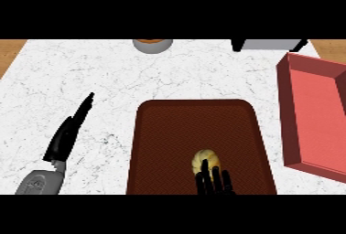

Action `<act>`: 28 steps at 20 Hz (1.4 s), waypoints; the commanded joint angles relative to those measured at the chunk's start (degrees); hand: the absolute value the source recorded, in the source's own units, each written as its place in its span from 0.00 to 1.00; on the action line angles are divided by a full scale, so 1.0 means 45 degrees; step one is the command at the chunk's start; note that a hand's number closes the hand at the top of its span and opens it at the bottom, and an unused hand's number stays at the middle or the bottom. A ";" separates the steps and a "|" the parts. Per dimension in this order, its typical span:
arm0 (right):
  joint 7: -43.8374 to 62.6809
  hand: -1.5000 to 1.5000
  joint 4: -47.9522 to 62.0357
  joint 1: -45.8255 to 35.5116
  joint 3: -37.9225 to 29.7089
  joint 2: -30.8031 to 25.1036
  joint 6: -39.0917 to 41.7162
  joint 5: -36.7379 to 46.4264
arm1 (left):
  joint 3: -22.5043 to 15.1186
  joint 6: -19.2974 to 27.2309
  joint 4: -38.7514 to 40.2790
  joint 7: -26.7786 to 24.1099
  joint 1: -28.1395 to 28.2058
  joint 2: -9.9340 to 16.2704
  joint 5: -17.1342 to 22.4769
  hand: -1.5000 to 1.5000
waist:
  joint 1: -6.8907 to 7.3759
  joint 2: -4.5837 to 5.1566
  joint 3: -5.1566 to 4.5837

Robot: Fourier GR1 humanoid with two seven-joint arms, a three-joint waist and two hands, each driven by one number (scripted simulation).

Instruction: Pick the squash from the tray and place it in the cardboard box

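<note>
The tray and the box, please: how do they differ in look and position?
The tray is dark brown, shallow and lies in the middle; the box is red, deeper-walled and sits at the right edge, turned at an angle. The tray holds the squash; the box shows nothing inside. Both rest on the counter.

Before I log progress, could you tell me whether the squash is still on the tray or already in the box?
On the tray: the squash lies on the brown tray, just beyond the right hand.
</note>
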 commanded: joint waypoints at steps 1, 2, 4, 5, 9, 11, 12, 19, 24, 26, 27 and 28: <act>0.0206 1.00 0.0965 -0.2543 -0.1033 0.0267 -0.1490 0.1012 | -0.0109 0.0234 -0.0033 0.0289 -0.0305 -0.0153 -0.0279 0.50 | 0.0199 0.0164 0.0247; 0.0556 1.00 0.1290 -0.2122 -0.0673 0.0089 -0.1918 0.1327 | 0.0021 0.0256 0.0351 0.0282 -0.0509 -0.0133 -0.0298 0.50 | 0.0084 0.0171 0.0244; 0.0934 1.00 0.0657 -0.1980 -0.0405 -0.0034 -0.1776 0.1875 | -0.0087 0.0133 -0.0246 0.0678 -0.0313 -0.0179 -0.0196 0.50 | 0.0115 0.0112 0.0246; 0.1425 1.00 0.0919 -0.1855 -0.0371 -0.0138 -0.2268 0.2202 | -0.0145 0.0125 -0.0209 0.0118 0.0121 -0.0166 -0.0227 0.50 | 0.0139 0.0106 0.0246; -0.0839 1.00 -0.0145 -0.1572 -0.2046 0.1208 0.2322 -0.4072 | 0.0208 -0.0287 0.0243 -0.0119 -0.0404 -0.0002 0.0123 0.50 | 0.0292 0.0345 0.0225; -0.0561 1.00 -0.0457 -0.1004 -0.2479 0.1433 0.4269 -0.6008 | 0.0056 -0.0013 0.0082 -0.0236 -0.0326 0.0000 -0.0210 0.50 | 0.0453 0.0508 0.0232; -0.0585 1.00 -0.0293 -0.1716 -0.3144 0.1441 0.4775 -0.6690 | 0.0031 -0.0186 0.0138 -0.0405 -0.0059 -0.0035 -0.0073 0.50 | 0.0543 0.0441 0.0235; -0.0327 1.00 -0.2226 -0.3533 -0.4481 0.1325 0.7220 -0.7229 | -0.0042 0.0101 0.0087 0.0129 -0.0160 -0.0240 -0.0327 0.50 | 0.0172 0.0164 0.0222; 0.0388 1.00 -0.3002 -0.3894 -0.4678 0.1085 0.6783 -0.6414 | 0.0179 -0.0149 0.0102 0.0008 -0.0073 0.0022 -0.0120 0.50 | 0.0109 0.0095 0.0217; 0.0937 1.00 -0.3875 -0.4890 -0.5527 0.1172 0.7842 -0.6339 | 0.0410 -0.0239 0.0204 -0.0083 -0.0173 0.0162 0.0025 0.50 | 0.0083 0.0118 0.0199; 0.1151 1.00 -0.4621 -0.5150 -0.5533 0.1218 0.8578 -0.6283 | -0.0094 0.0257 0.0154 0.0126 0.0016 -0.0484 -0.0372 0.50 | -0.0009 0.0087 0.0202; 0.1244 1.00 -0.4930 -0.5476 -0.6175 0.1073 0.8923 -0.6412 | 0.0681 -0.0170 0.0349 -0.0032 -0.0320 0.0275 0.0070 0.50 | -0.0015 0.0120 0.0206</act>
